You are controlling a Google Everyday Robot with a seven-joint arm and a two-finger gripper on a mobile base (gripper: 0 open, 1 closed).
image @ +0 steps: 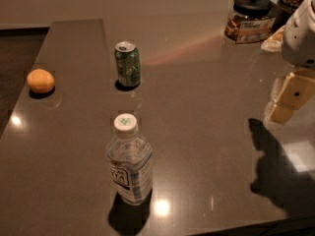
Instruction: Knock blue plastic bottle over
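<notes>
The blue plastic bottle (129, 163) stands upright near the front of the dark table (206, 82). It is clear and faintly bluish, with a white screw cap and a pale label with dark lettering. My gripper (285, 104) hangs from the white arm at the right edge of the view. It is above the table, far to the right of the bottle and a little behind it, and touches nothing. Its shadow falls on the table below it.
A green soda can (128, 64) stands upright behind the bottle. An orange (41, 80) lies at the left near the table edge. A dark-lidded glass jar (251, 17) stands at the back right, beside another container. The table's front edge runs just below the bottle.
</notes>
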